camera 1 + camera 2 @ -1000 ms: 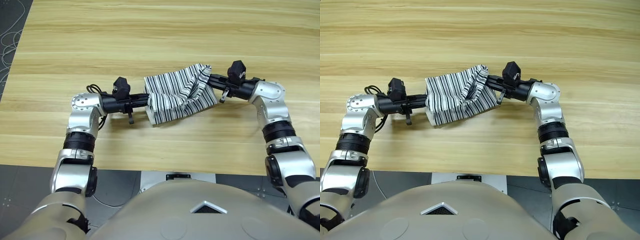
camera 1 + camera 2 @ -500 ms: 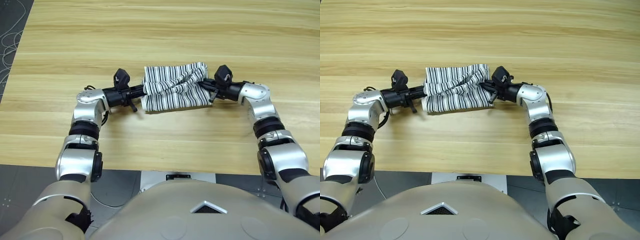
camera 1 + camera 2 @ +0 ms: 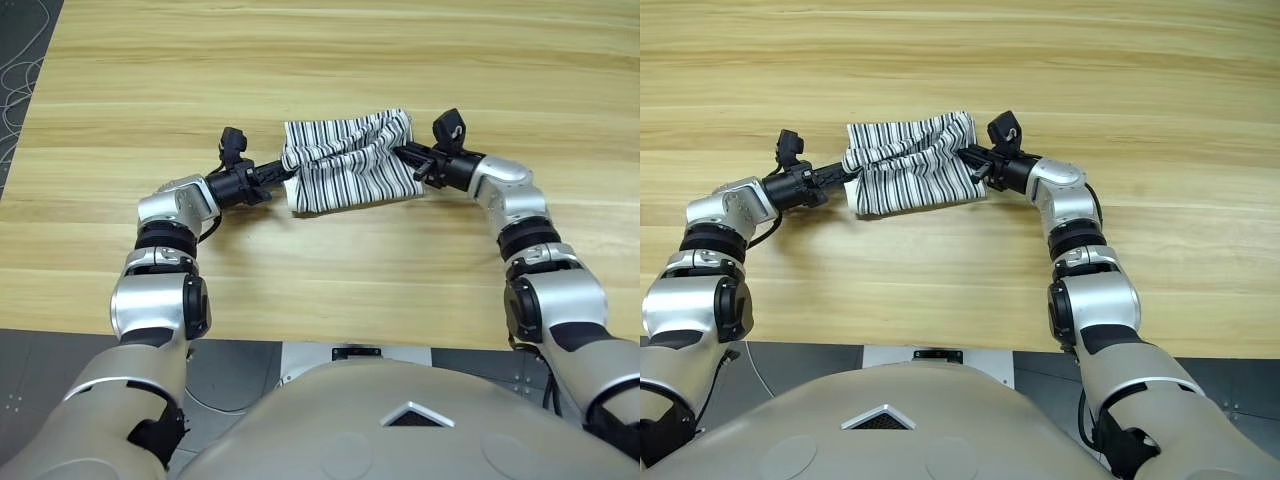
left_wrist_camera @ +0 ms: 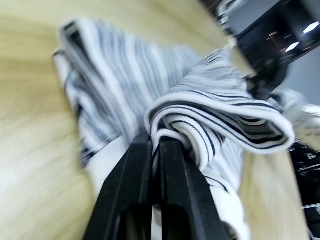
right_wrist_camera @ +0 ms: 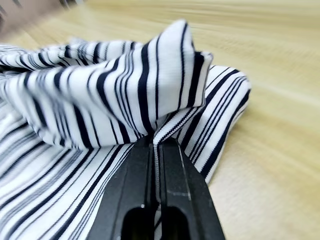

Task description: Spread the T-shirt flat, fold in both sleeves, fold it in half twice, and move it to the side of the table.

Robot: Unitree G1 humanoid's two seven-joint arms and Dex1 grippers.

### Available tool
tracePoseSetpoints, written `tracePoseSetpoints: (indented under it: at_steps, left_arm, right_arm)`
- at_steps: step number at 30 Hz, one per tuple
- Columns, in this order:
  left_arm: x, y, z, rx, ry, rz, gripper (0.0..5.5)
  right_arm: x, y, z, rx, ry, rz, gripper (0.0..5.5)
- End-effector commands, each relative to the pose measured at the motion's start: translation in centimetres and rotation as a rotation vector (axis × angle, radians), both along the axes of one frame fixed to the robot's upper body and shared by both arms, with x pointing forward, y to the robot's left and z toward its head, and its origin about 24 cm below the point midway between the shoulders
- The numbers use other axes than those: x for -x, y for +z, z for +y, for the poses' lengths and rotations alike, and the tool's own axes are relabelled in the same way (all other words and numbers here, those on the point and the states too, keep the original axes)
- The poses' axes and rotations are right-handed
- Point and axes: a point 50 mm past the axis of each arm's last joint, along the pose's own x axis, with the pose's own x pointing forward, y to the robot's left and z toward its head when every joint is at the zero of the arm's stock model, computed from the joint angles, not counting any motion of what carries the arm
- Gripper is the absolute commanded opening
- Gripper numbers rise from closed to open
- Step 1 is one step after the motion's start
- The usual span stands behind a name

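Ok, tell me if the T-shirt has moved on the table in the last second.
Yes. Against the table's plank seams, the T-shirt has shifted toward the far edge and slightly left.

The T-shirt point(image 3: 350, 178) — narrow black-and-white stripes; the table point(image 3: 300, 60) — pale, streaky wood grain.

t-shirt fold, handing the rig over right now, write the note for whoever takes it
Left gripper: jaws shut on a pinch of cloth at the left end of the T-shirt.
Right gripper: jaws shut on a pinch at the right end.
T-shirt: a compact striped bundle on the near half of the table, spanning the two grippers. Its top layer is bunched and raised; the lower layers lie on the wood.
Done: sleeves look tucked in and some folding is made; the layers can't be counted.
Left: lay the held layer flat, release, then move the bundle to the side of the table.
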Motion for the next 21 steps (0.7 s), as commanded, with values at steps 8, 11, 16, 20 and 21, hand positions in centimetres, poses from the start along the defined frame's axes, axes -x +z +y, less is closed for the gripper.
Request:
tracePoseSetpoints:
  at_steps: [8, 11, 16, 20, 21]
  left_arm:
    - [-1.1, 0.3, 0.7, 0.041, 0.215, 0.054, 0.10]
    - [-0.9, -0.8, 0.8, -0.088, 0.243, 0.076, 0.10]
    - [-0.7, -1.2, 0.6, -0.143, 0.186, 0.100, 0.91]
    - [-0.6, -1.4, 0.8, -0.155, 0.192, 0.119, 1.46]
    - [-0.5, -1.4, 0.8, -0.154, 0.198, 0.125, 1.55]
  right_arm:
    - [-1.8, 2.7, -0.9, -0.138, -0.130, 0.008, 0.12]
    - [-2.0, 2.6, -0.1, -0.084, -0.132, -0.025, 0.12]
    - [-1.7, 2.4, 0.4, -0.076, -0.110, -0.031, 0.10]
    - [-1.7, 2.3, 0.6, -0.071, -0.113, -0.028, 0.10]
    - [-1.7, 2.2, 0.6, -0.064, -0.116, -0.028, 0.10]
